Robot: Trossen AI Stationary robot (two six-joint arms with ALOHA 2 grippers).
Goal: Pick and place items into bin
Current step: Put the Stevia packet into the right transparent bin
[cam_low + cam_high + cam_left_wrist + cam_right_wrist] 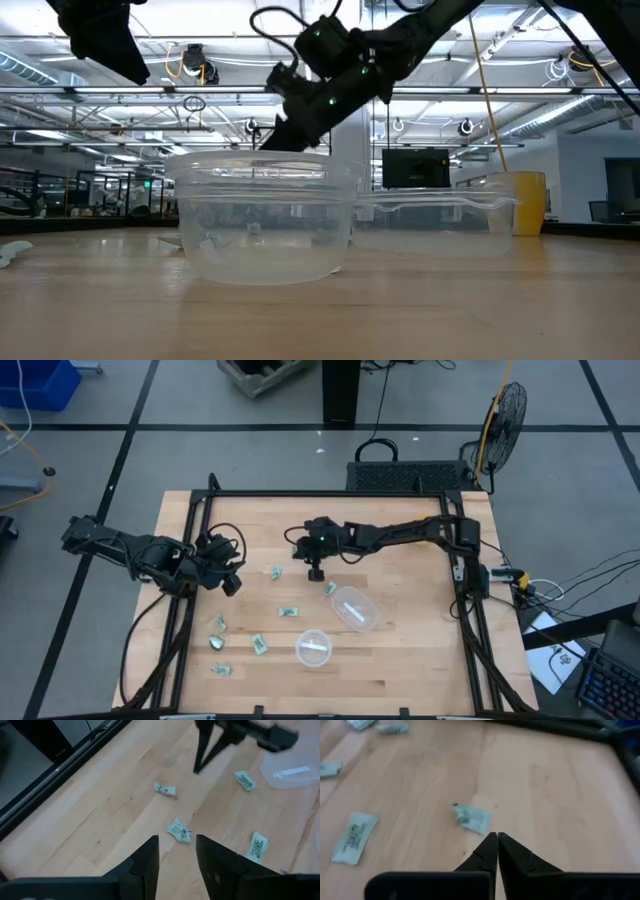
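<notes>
Behind clear cups [262, 220], items barely visible

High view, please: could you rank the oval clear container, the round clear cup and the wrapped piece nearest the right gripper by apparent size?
1. Oval clear container
2. Round clear cup, slightly smaller
3. Wrapped piece, far smaller

Right gripper [497, 840] has fingers closed at mid-table; left gripper [176, 851] hovers, fingers parted.

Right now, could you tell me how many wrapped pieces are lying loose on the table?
8 visible: two left of the right gripper, one beside the oval container, one mid-table, four front-left. The arms may hide others.
</notes>
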